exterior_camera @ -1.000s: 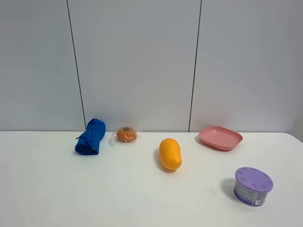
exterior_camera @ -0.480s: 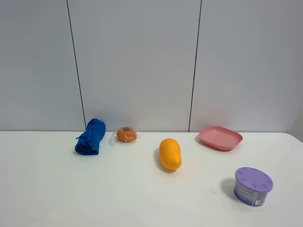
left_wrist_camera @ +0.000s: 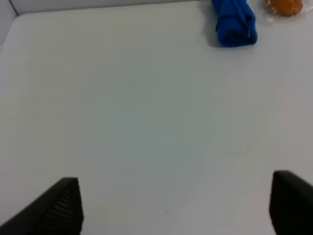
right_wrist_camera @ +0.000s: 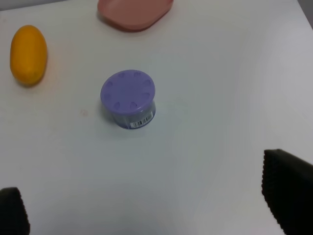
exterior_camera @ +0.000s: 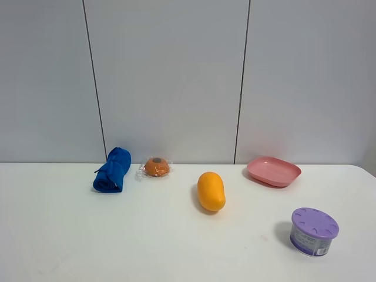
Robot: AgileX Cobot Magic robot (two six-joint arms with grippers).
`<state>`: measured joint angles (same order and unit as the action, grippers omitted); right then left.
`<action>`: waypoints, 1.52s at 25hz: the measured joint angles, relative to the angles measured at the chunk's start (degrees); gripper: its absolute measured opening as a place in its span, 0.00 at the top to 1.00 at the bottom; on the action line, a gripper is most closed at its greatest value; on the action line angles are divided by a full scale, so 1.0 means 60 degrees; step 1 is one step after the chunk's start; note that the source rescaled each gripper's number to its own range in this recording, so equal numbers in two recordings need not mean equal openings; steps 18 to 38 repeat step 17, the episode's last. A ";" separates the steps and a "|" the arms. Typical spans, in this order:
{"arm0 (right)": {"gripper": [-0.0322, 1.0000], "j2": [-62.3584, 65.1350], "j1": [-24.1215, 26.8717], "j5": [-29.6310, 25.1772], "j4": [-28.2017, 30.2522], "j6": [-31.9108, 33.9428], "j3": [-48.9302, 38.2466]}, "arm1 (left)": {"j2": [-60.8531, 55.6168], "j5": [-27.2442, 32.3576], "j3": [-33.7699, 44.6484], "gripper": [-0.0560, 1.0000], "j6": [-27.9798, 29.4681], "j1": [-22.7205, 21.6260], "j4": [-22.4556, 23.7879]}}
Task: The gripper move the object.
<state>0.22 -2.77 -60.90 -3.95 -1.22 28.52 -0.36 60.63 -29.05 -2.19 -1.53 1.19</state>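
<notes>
On the white table lie a rolled blue cloth [exterior_camera: 111, 170], a wrapped orange bun [exterior_camera: 156, 167], a yellow mango [exterior_camera: 211, 191], a pink dish [exterior_camera: 273, 171] and a purple lidded jar [exterior_camera: 314, 231]. Neither gripper shows in the exterior high view. In the left wrist view my left gripper [left_wrist_camera: 176, 205] is open over bare table, with the blue cloth [left_wrist_camera: 234, 23] and bun [left_wrist_camera: 286, 6] far ahead. In the right wrist view my right gripper [right_wrist_camera: 151, 208] is open, with the jar [right_wrist_camera: 129, 99] ahead of it, the mango [right_wrist_camera: 28, 54] and dish [right_wrist_camera: 134, 12] beyond.
A grey panelled wall [exterior_camera: 176, 76] stands right behind the table's back edge. The table's right edge shows near the jar [exterior_camera: 367, 170].
</notes>
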 joint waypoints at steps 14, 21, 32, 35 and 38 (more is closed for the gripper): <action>0.00 0.0000 0.0000 0.0000 0.0000 0.0000 0.0000 | 0.0000 0.0000 0.0000 0.24 -0.0184 -0.0128 -0.0081; 0.00 0.0000 0.0000 0.0000 0.0000 0.0000 0.0000 | 0.0000 0.0000 0.0000 0.24 -0.0184 -0.0138 -0.0081; 0.00 0.0000 0.0000 0.0000 0.0000 0.0000 0.0000 | 0.0000 0.0000 0.0000 0.24 -0.0184 -0.0138 -0.0081; 0.00 0.0000 0.0000 0.0000 0.0000 0.0000 0.0000 | 0.0000 0.0000 0.0000 0.24 -0.0184 -0.0138 -0.0081; 0.00 0.0000 0.0000 0.0000 0.0000 0.0000 0.0000 | 0.0000 0.0000 0.0000 0.24 -0.0184 -0.0138 -0.0081</action>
